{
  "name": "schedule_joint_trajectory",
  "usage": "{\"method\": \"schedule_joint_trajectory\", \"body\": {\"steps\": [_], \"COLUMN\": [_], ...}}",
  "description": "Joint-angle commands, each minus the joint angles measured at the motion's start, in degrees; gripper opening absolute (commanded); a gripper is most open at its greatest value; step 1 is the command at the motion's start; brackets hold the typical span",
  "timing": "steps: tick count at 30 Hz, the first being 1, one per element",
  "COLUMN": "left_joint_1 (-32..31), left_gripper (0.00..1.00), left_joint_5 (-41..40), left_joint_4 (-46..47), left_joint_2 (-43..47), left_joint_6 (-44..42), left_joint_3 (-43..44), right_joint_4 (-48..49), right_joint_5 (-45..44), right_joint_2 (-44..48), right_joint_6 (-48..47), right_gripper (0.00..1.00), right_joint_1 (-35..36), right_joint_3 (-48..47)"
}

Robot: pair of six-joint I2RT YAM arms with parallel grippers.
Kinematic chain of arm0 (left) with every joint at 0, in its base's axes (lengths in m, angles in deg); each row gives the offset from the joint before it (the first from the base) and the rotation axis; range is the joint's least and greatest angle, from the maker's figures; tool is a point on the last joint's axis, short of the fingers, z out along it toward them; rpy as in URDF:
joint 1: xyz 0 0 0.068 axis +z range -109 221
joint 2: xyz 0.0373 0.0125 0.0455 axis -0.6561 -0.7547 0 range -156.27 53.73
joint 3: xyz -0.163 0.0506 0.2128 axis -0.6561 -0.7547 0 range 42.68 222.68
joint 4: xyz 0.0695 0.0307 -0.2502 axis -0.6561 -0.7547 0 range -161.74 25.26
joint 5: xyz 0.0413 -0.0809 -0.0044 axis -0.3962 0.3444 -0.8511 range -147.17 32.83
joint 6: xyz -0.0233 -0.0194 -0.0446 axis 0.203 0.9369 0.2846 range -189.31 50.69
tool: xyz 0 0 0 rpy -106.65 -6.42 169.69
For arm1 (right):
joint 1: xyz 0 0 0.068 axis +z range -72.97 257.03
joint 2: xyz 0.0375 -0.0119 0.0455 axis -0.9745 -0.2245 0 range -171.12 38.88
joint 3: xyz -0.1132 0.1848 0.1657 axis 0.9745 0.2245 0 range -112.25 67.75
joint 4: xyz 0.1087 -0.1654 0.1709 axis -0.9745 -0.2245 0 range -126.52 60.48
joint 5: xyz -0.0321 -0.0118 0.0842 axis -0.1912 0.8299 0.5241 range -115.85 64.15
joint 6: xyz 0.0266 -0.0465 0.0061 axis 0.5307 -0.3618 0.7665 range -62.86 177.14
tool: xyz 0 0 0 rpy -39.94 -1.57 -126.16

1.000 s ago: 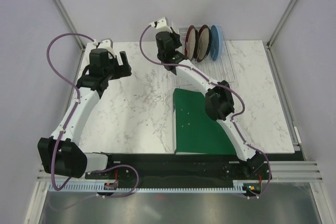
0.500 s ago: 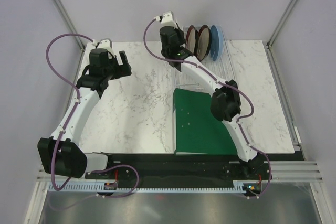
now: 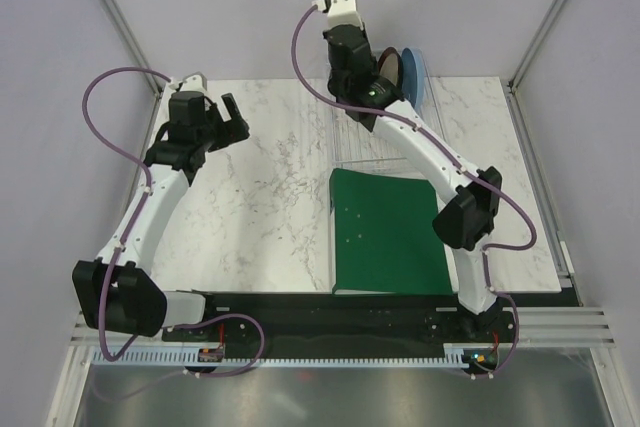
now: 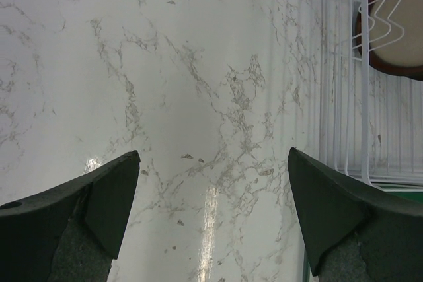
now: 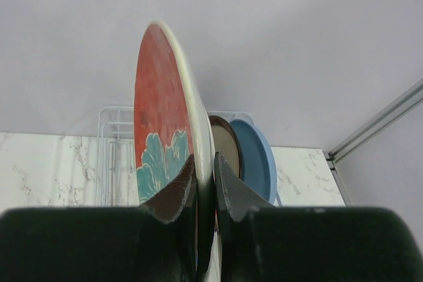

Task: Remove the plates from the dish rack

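My right gripper [image 5: 205, 166] is shut on the rim of the red plate with the teal flower [image 5: 162, 97] and holds it upright on edge. Behind it stand the dark-red-rimmed cream plate [image 5: 226, 150] and the light blue plate [image 5: 256, 156], over the clear dish rack [image 5: 112, 123]. In the top view the right gripper [image 3: 350, 52] is at the rack's left end, next to the cream plate [image 3: 388, 69] and the blue plate [image 3: 415, 75]; the red plate is mostly hidden by the wrist. My left gripper [image 3: 225, 115] is open and empty over the marble, left of the rack.
A flat green folder [image 3: 385, 232] lies in front of the rack [image 3: 350, 142]. The left wrist view shows the open left gripper [image 4: 215, 156] over bare marble, with the rack wires [image 4: 344, 97] and the cream plate [image 4: 396, 24] at the right. Grey walls enclose the table.
The right arm has swung right and up, lifting the red plate it already gripped by the rim. The left arm has barely moved.
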Motion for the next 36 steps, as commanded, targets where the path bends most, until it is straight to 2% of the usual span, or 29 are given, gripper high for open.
{"method": "schedule_joint_trajectory", "body": {"steps": [1, 5, 6, 7, 8, 13, 16, 20, 21, 22, 24, 26, 28, 31, 32, 36], "left_joint_1": [0.5, 0.9, 0.9, 0.9, 1.0, 1.1, 1.4, 2.9, 3.2, 3.6, 4.5, 5.2, 5.2, 5.2, 5.3, 5.6], "left_gripper": [1.00, 1.00, 0.87, 0.81, 0.80, 0.89, 0.86, 0.84, 0.80, 0.79, 0.71, 0.72, 0.84, 0.91, 0.95, 1.00], "left_joint_5": [-1.2, 4.5, 6.9, 8.0, 9.4, 17.8, 21.4, 25.6, 26.4, 27.1, 30.9, 34.1, 35.7, 37.7, 38.0, 40.0], "left_joint_4": [1.5, 2.4, 2.4, 2.5, 2.8, 6.9, 11.2, 15.5, 18.2, 20.2, 26.9, 30.3, 35.0, 37.5, 37.8, 40.5], "left_joint_2": [1.7, 0.8, -0.5, -1.0, -1.6, -2.7, -2.5, -1.6, -1.2, -0.7, 0.7, 0.9, 0.5, -0.7, -1.1, -2.6], "left_joint_6": [1.6, 2.0, 2.3, 2.7, 3.4, 4.1, 4.7, 6.6, 7.0, 7.6, 9.8, 12.4, 14.4, 15.8, 16.1, 18.2], "left_joint_3": [1.3, 1.6, 2.2, 2.5, 2.6, 1.8, 0.1, -3.7, -4.8, -5.9, -9.5, -12.1, -13.3, -14.1, -14.2, -14.7], "right_joint_4": [3.5, -4.2, -6.6, -7.6, -8.5, -11.0, -13.3, -13.8, -13.6, -13.2, -10.0, -7.1, -6.1, -3.4, 0.3, 6.1], "right_joint_5": [3.8, 11.6, 13.3, 14.8, 17.4, 24.2, 31.2, 41.1, 47.8, 51.2, 57.7, 63.8, 68.3, 72.7, 74.7, 79.7], "right_joint_2": [6.9, 10.0, 10.8, 11.5, 13.3, 18.1, 20.1, 22.4, 22.4, 22.4, 22.6, 22.6, 21.8, 21.8, 21.9, 22.4], "right_joint_6": [2.6, 8.1, 9.4, 10.6, 13.0, 18.1, 24.4, 33.0, 37.2, 39.8, 43.4, 47.3, 49.5, 52.8, 54.8, 58.6], "right_gripper": [0.07, 0.08, 0.08, 0.08, 0.08, 0.08, 0.06, 0.05, 0.03, 0.02, 0.02, 0.02, 0.02, 0.01, 0.01, 0.01], "right_joint_1": [1.8, 3.6, 3.7, 3.8, 3.8, 3.2, 1.2, -6.7, -8.8, -12.9, -16.4, -19.0, -19.9, -20.8, -21.4, -22.5], "right_joint_3": [0.5, -0.1, 0.2, 0.7, 2.2, 6.7, 7.3, 9.7, 10.1, 11.4, 13.6, 16.4, 17.7, 21.5, 23.1, 31.0]}}
